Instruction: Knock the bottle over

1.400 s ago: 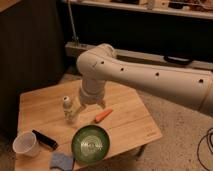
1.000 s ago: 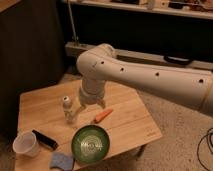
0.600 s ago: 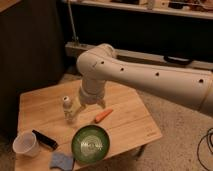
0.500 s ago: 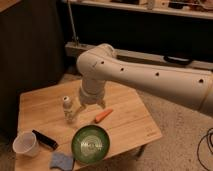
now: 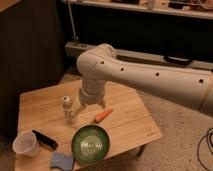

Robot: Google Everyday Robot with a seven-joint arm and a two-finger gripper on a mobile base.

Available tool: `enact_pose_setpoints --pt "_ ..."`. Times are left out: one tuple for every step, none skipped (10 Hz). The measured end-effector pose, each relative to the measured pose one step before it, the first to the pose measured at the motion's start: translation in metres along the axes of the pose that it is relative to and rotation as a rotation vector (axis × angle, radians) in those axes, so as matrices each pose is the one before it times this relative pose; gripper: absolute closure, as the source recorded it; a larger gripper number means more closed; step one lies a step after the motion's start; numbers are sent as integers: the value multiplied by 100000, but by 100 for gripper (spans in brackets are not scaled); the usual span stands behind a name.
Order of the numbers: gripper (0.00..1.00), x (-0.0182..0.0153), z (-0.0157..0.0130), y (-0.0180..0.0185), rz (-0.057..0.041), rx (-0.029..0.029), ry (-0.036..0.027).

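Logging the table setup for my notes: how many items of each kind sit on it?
Bottle: 1
Cup: 1
Bowl: 1
Carrot: 1
Sponge: 1
Black block: 1
Total: 6
Gripper hovers between bottle and carrot.

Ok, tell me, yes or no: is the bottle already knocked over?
No, the bottle stands upright on the wooden table, with the pincer close beside it, on the carrot's side.
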Motion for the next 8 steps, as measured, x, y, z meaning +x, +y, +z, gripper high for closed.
enact_pose_setpoints --pt "20 0 -2 -2 7 8 -1" --pt "20 13 -19 -21 -3 70 48" --pt "20 -9 -71 -210 -1142 1184 -27" --pt "20 -308 47 -694 -3814 3881 250" --pt "20 -330 76 -828 -3192 2412 919" --pt "20 -219 122 -1664 -7183 2652 3312" --pt "20 88 250 -1283 -7141 1448 3415" --pt "21 1099 756 -1715 -7825 1646 3691"
